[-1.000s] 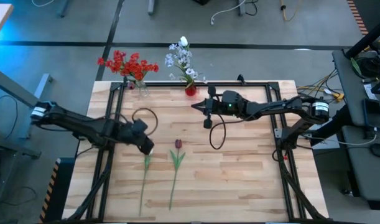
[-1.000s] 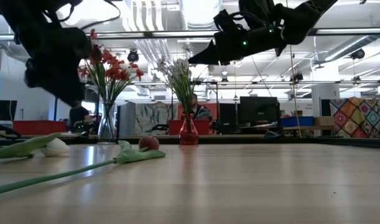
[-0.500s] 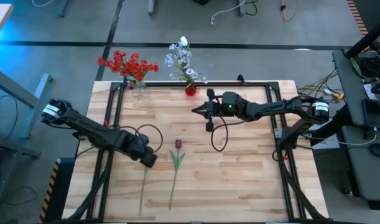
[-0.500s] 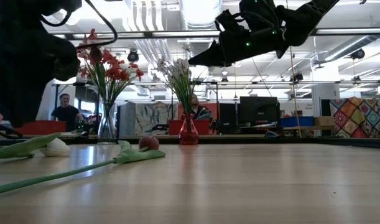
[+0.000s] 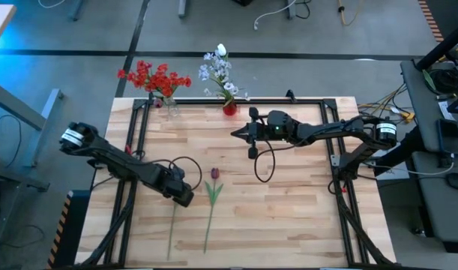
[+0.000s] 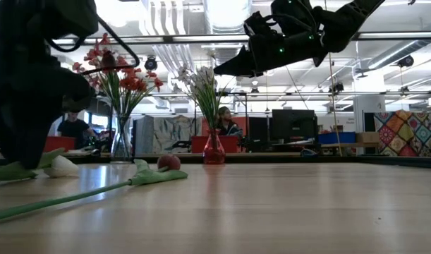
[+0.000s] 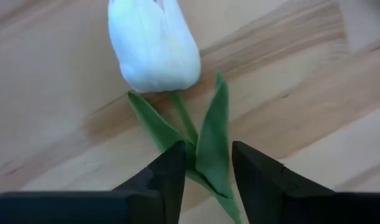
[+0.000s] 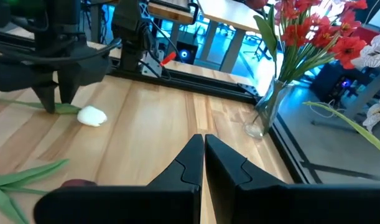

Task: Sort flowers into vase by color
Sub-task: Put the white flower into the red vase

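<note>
A white tulip (image 7: 155,46) lies flat on the table, its green stem (image 5: 172,225) running toward the near edge. My left gripper (image 7: 205,165) is open and down at the table, its fingers on either side of the tulip's leaves (image 7: 211,140) just below the bud. A dark red tulip (image 5: 214,174) lies beside it to the right. Red clusters (image 5: 155,77) stand in a clear vase and white and pale-blue sprays (image 5: 217,67) in a red vase (image 5: 229,109) at the far edge. My right gripper (image 5: 234,130) hovers shut above the table near the red vase. My left gripper comes from above, pointing down, and stands astride the white tulip's leaves and stem (image 7: 185,121) right below the bud, fingers across the stem. Whether the fingers (image 7: 171,174) touch the leaves I cannot tell. The tulip lies flat on the table.
The clear vase (image 5: 169,106) and the red vase stand at the table's far edge. A black frame (image 5: 139,112) runs along the table's far and side edges. Bare wood lies on the right half of the table (image 5: 303,202). People sit in the room behind.
My left gripper has moved a little toward the near edge, from over the white tulip's bud to over its stem, and has come down to the table. The flowers have stayed where they were.
</note>
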You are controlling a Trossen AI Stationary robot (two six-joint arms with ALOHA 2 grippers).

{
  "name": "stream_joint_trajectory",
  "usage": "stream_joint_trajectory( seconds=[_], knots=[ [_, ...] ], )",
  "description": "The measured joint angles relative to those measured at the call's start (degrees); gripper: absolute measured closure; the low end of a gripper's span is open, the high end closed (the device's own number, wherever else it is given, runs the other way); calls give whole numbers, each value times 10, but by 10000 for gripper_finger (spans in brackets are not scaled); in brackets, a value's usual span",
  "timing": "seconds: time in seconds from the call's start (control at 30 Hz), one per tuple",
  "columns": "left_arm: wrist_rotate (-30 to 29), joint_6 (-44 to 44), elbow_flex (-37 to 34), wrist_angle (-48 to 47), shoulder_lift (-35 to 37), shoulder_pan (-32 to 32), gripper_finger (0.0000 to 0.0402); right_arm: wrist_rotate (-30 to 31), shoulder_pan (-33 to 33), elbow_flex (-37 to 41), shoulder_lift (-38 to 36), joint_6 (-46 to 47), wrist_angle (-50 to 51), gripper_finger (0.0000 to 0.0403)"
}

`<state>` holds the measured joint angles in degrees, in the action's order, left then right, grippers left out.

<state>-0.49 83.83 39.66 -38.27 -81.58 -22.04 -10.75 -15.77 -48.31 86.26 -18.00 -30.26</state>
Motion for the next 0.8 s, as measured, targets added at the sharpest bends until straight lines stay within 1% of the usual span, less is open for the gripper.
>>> stream_joint_trajectory(
  seconds=[0.17, 0.3, 0.4, 0.47, 0.53, 0.7, 0.8],
  knots=[
    [0, -15, -4, 2, -15, -1, 319, 0, 0, 0, 0, 0, 0, 394],
    [-3, -40, -4, 1, -21, 0, 359, -4, 0, 0, -5, 0, 11, 393],
    [-50, -72, -4, 11, -10, -1, 392, -55, -6, 0, -9, -11, 34, 394],
    [-82, -94, -4, 26, 2, 2, 395, -95, -14, 1, -10, -8, 42, 394],
    [-105, -116, -6, 46, 13, 7, 397, -115, -26, 2, -10, 7, 44, 394],
    [-140, -180, -31, 142, 42, 29, 400, -117, -47, 13, -11, 25, 42, 394],
    [-170, -225, -62, 219, 58, 57, 400, -117, -52, 24, -11, 31, 18, 394]
  ],
)
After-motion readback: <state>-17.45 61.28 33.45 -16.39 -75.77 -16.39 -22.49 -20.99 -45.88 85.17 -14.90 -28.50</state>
